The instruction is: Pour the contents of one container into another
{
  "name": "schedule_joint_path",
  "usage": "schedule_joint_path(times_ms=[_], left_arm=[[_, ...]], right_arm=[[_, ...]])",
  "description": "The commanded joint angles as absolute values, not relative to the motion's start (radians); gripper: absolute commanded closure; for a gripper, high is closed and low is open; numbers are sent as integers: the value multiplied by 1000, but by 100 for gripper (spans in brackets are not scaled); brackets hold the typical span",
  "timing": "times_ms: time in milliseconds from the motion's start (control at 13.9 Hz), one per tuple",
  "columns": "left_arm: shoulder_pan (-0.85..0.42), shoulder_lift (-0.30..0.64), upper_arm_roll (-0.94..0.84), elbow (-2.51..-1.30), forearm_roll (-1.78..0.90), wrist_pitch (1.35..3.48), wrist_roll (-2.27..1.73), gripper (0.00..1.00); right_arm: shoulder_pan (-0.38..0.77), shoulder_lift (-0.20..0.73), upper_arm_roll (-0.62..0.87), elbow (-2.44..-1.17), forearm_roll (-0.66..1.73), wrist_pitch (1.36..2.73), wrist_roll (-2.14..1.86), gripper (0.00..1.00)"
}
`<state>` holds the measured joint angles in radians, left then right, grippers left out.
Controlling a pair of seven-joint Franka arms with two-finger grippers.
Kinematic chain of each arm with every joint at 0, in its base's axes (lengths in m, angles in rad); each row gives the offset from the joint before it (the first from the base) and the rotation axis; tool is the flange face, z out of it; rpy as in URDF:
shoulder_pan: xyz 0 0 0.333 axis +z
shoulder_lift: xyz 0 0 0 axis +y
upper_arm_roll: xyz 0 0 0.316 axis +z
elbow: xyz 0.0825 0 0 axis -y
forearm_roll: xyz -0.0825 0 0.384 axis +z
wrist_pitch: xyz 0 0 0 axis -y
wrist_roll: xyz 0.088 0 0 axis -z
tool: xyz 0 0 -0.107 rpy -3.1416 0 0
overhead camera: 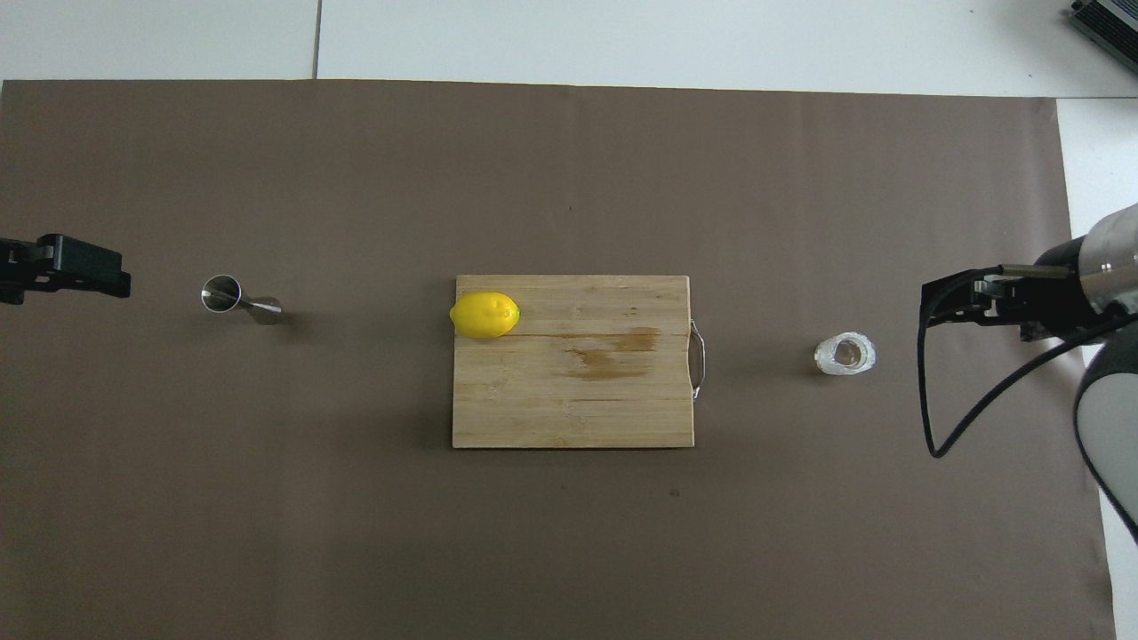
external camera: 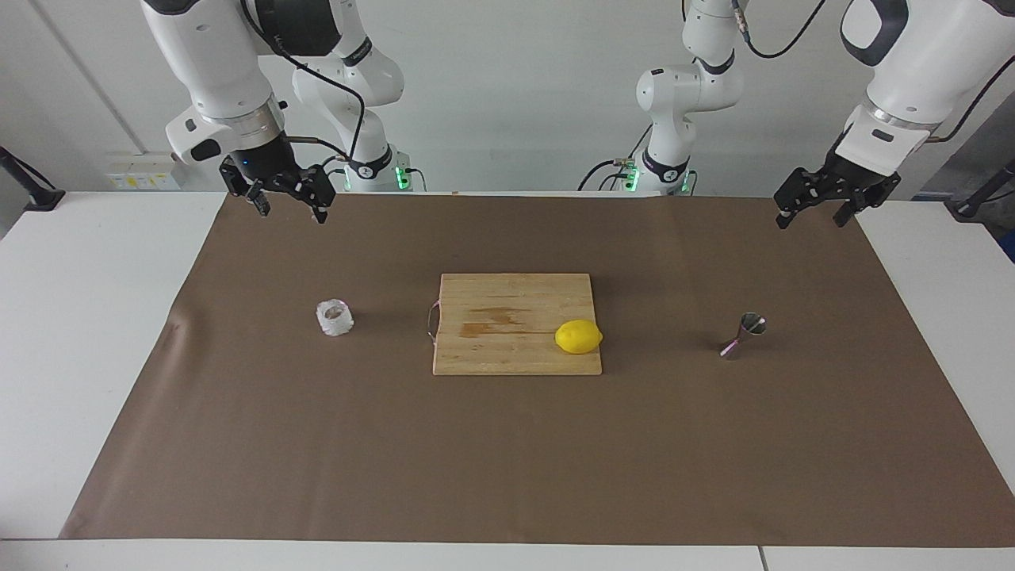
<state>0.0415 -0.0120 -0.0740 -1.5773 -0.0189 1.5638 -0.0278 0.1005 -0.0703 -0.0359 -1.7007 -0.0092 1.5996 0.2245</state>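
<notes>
Both open end effectors (external camera: 289, 202) (external camera: 813, 210) hang apart from cup (external camera: 334, 317).

The cutting board (external camera: 516, 323) is at the middle of the tabletop (external camera: 103, 317), sitting on the mat (external camera: 507, 460). The lemon (external camera: 578, 336) lies on the board, at its corner toward the left arm's end. The glass cup (external camera: 335, 317) stands on the mat beside the board, toward the right arm's end. The jigger (external camera: 744, 335) stands toward the left arm's end, well apart from the board.
</notes>
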Motion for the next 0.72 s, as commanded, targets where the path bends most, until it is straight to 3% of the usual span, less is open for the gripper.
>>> schedule_joint_path(times_ms=[0,646], left_arm=[[46,-38,-77,-1606,-5,1560,-15,0],[46,-38,-77,-1606,-5,1559,-21,0]], right_arm=[[97,-86,-41,-1710,18,1594,210,0],[97,-86,-41,-1710,18,1594,210,0]])
